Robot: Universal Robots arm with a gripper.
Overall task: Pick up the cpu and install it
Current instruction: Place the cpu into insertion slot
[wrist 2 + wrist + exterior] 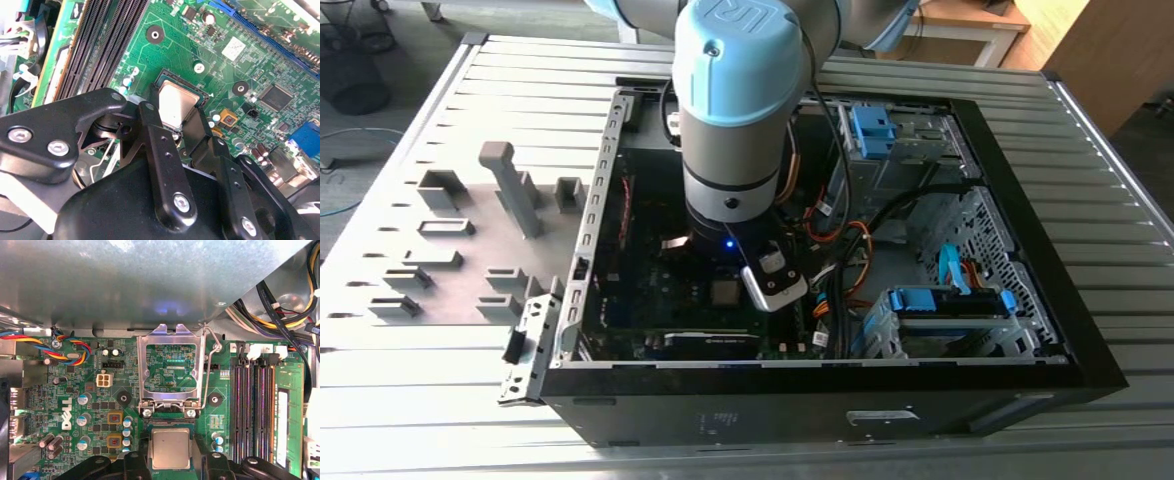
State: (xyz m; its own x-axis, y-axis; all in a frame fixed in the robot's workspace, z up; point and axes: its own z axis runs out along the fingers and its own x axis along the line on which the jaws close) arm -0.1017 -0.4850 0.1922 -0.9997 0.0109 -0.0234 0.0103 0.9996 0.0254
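Note:
The cpu (171, 447) is a small silver-grey square lying flat in the dark socket on the green motherboard (75, 400). It also shows in the second wrist view as the cpu (176, 102). My gripper (171, 456) is low inside the computer case, its two black fingers (151, 122) set against opposite sides of the chip. In the second wrist view my gripper (175, 119) reaches the chip from above. The socket's metal bracket (172, 372) stands flipped open just beyond the chip, its wire lever (212, 342) raised. In the exterior view the chip shows below the arm (736, 130).
Black memory slots (255, 410) run beside the socket. Bundled cables (280, 310) hang near the case wall and a coloured fan lead (45, 342) crosses the board. The open case (1014, 240) has blue drive bays. Grey holder frames (447, 225) stand on the slatted table.

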